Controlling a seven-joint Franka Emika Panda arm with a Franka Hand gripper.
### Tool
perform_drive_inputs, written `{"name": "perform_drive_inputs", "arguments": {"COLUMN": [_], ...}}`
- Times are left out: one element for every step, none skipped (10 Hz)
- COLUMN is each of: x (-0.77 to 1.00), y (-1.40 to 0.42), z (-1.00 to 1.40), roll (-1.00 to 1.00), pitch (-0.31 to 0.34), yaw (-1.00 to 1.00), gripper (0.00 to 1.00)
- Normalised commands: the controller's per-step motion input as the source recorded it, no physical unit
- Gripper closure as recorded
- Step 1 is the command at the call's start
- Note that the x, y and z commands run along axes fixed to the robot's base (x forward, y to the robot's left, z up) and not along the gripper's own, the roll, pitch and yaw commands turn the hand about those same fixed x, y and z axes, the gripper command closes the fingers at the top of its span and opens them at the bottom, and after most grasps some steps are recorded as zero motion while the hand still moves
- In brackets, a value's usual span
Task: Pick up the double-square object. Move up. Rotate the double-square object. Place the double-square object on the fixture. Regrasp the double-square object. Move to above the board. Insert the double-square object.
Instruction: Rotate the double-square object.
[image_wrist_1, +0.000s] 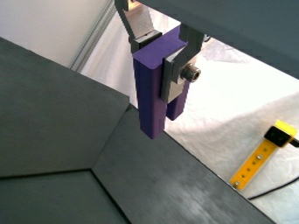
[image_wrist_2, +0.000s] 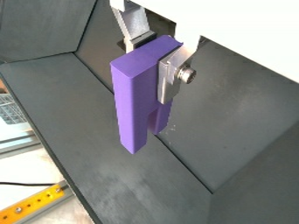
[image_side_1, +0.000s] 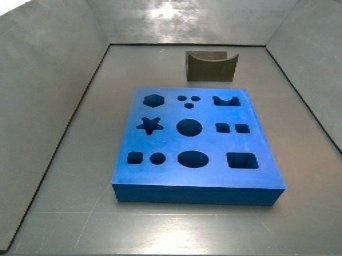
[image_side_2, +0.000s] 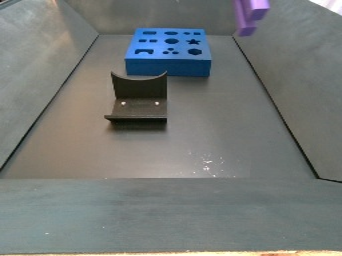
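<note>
Double-square object (image_wrist_1: 149, 87) is clamped in the gripper (image_wrist_1: 158, 57), seen in both wrist views (image_wrist_2: 146, 92). The silver finger plates press on its upper end, one finger (image_wrist_1: 177, 72) with a screw head showing on the near face, the other finger (image_wrist_2: 135, 31) behind the piece. The purple block hangs lengthwise below the fingers, clear of any surface; its lower end hangs free against the dark wall panel and floor behind it.

In a side view only a purple corner of the piece (image_side_2: 251, 14) shows at the top edge of the frame, well above the floor and to the right of the board (image_side_2: 171, 52). The gripper itself is cut off there.

Board (image_side_1: 194, 145) lies flat on the dark floor of the walled enclosure, cut-outs facing up, all of them empty. Fixture (image_side_1: 210, 66) stands on the floor apart from the board, between it and the wall behind; in the opposite side view the fixture (image_side_2: 138, 98) sits nearer the camera than the board. Nothing rests on it.

A yellow slotted rail (image_wrist_1: 264, 152) lies on the white cloth outside the enclosure wall.
</note>
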Motion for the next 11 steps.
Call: {"name": "perform_drive_inputs", "arguments": {"x": [0.0, 0.02, -0.04, -0.06, -0.06, -0.04, -0.03, -0.03, -0.03, -0.04, -0.04], "y": [0.0, 0.01, 0.05, 0.04, 0.03, 0.03, 0.03, 0.03, 0.03, 0.03, 0.03], "z": [0.0, 0.0, 0.03, 0.04, 0.04, 0.03, 0.02, 0.02, 0.03, 0.03, 0.03], "roll": [-1.0, -1.0, -1.0, -1.0, -1.0, -1.0, -1.0, -1.0, -1.0, -1.0, -1.0], "pitch": [-0.098, -0.089, -0.063, -0.043, -0.018, 0.009, 0.047, 0.073, 0.099, 0.121, 0.148], "yaw": [-0.55, -0.55, -0.55, -0.55, -0.55, -0.55, -0.55, -0.54, -0.54, -0.53, -0.51], "gripper": [1.0, 1.0, 1.0, 1.0, 1.0, 1.0, 1.0, 1.0, 1.0, 1.0, 1.0]}}
